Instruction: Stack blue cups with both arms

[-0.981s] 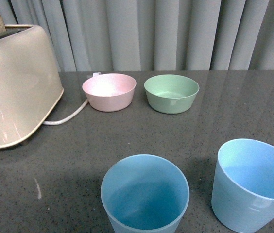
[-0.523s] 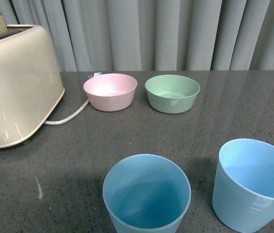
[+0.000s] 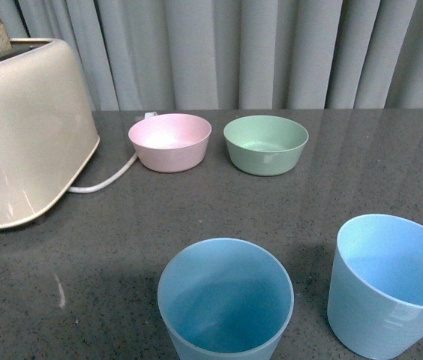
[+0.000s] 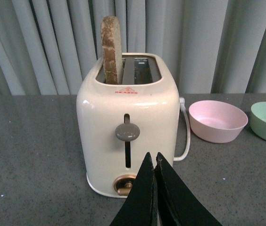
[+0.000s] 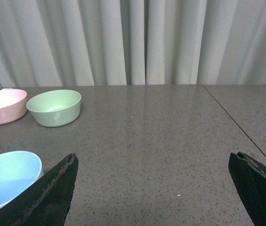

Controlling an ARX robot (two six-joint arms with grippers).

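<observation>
The dark grey speckled tabletop (image 3: 361,165) fills the lower two thirds of the front view. A cream, rounded plastic toaster (image 3: 24,127) takes the upper left, with a slice of brown bread (image 4: 111,49) standing in one slot.

The two light blue, tapered, handleless plastic cups stand upright along the bottom edge, apart from each other. The centre cup (image 3: 225,300) is at bottom centre and the right cup (image 3: 388,289) at bottom right; both are cut by the frame. They look empty, matte and thin-rimmed. I judge them light, stiff and rather slippery. The taper could let a side squeeze slide, so pinching the wall at the rim, one finger inside and one outside, seems the safer hold.

A shallow pink plastic bowl (image 3: 169,142) and a shallow green plastic bowl (image 3: 265,145) sit side by side at upper centre.

The left gripper (image 4: 153,157) has its black fingers pressed together on nothing. The right gripper (image 5: 152,160) is spread wide and empty, with the right cup near one finger.
</observation>
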